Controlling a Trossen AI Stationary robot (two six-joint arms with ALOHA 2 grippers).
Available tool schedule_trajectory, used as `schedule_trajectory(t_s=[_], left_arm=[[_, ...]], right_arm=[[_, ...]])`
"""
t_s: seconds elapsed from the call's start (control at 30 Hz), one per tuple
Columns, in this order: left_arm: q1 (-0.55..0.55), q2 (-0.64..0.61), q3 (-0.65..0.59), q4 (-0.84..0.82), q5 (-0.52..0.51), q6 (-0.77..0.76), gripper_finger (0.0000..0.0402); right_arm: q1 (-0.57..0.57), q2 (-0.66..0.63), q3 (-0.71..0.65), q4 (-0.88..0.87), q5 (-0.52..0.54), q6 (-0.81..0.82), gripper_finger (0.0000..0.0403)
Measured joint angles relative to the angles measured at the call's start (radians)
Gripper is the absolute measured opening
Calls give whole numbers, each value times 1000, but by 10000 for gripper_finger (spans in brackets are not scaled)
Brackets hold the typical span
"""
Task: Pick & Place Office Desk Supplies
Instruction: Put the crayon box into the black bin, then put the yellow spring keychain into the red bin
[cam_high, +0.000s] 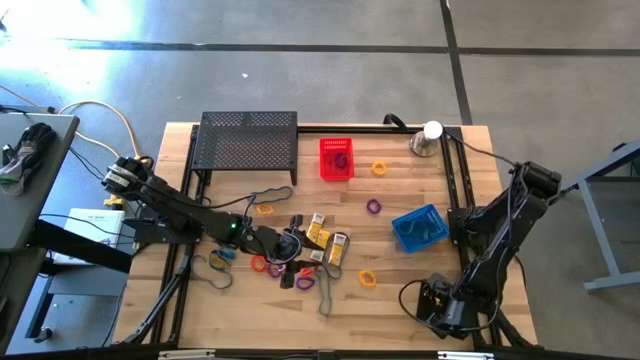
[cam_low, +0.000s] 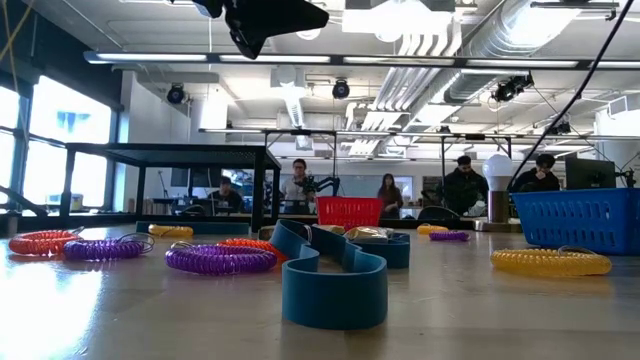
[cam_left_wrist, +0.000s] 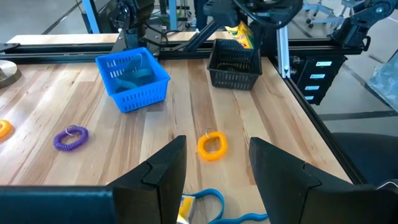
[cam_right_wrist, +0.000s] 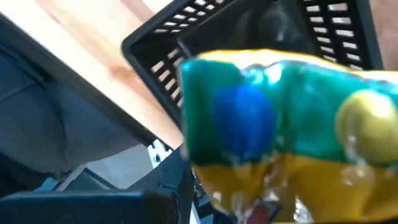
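Observation:
My right gripper (cam_high: 440, 302) hangs over a black basket (cam_left_wrist: 233, 65) at the table's near right corner, shut on a yellow-and-green packet (cam_right_wrist: 286, 124) with blue and yellow blobs. My left gripper (cam_left_wrist: 214, 180) stands open above the middle of the table with nothing between its fingers. An orange coil loop (cam_left_wrist: 212, 146) lies flat on the wood beyond it. Under it lie a blue band (cam_left_wrist: 205, 205), several coil loops (cam_high: 262, 265) and yellow-and-white boxes (cam_high: 338, 247). My right gripper holds the packet from above, pointing steeply down. In its own wrist view the packet hides one of the fingers, so the part they hold cannot be told. The packet's lower end (cam_left_wrist: 241, 36) hangs at the black basket's open top (cam_right_wrist: 186, 37). I cannot tell if the two touch.
A black mesh shelf (cam_high: 248, 140) stands at the far left, a red basket (cam_high: 336, 158) beside it and a silver dome with a white ball (cam_high: 428, 140) at the far right. A blue basket (cam_high: 419, 227) holds blue bands. Loose loops (cam_high: 373, 206) lie between them. People sit beyond the table (cam_low: 465, 180).

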Motion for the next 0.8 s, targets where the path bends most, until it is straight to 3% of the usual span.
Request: schedule_trajectory(t_s=[0.23, 0.63, 0.8], left_arm=[[0, 0, 0, 0, 0, -12, 170], [-30, 0, 0, 0, 0, 2, 170], [-34, 0, 0, -1, 0, -12, 170]], right_arm=[[0, 51, 0, -24, -151, 62, 121], [0, 62, 0, -89, -178, 188, 197], [-1, 62, 0, -108, -229, 117, 217]])
